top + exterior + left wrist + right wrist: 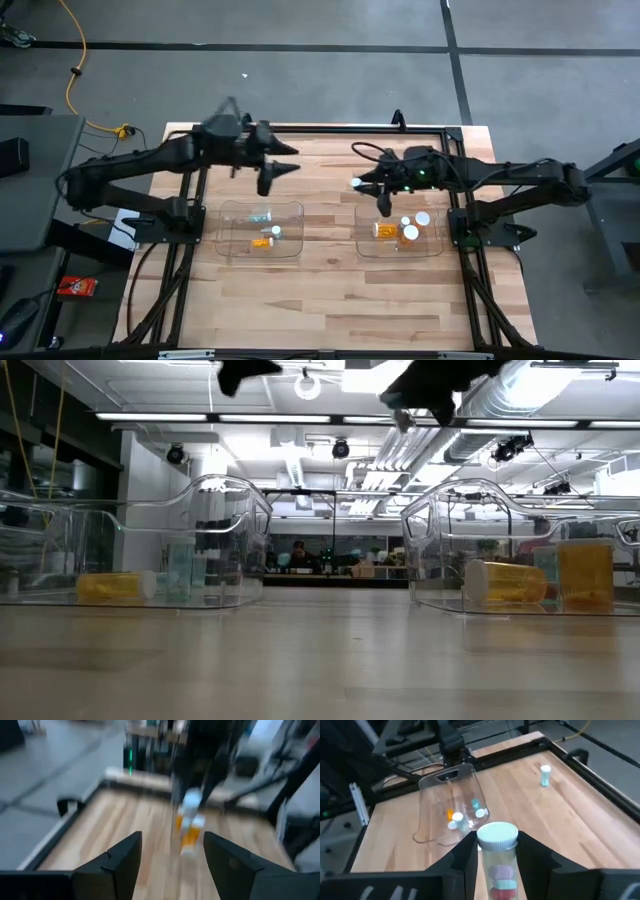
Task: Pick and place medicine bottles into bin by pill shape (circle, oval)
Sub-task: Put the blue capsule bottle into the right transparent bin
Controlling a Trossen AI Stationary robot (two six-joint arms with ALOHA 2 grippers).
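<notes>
We have the right gripper clamped on a clear bottle just under its white cap, pills showing inside, and we carry it above the far rim of the right bin. That bin already holds amber bottles and white-capped ones. The left gripper hangs above the bench beyond the left bin, fingers spread and empty; that bin holds an amber bottle and pale ones. One more small teal bottle stands alone near the bench's far edge, by the frame.

We judge these bottles light, rigid and smooth-sided, so they could slip or swivel in a loose pinch. The safest hold seems to be across the body just below the cap, whose lip stops the bottle sliding down. A lying bottle may roll, so we would come squarely across its width.
</notes>
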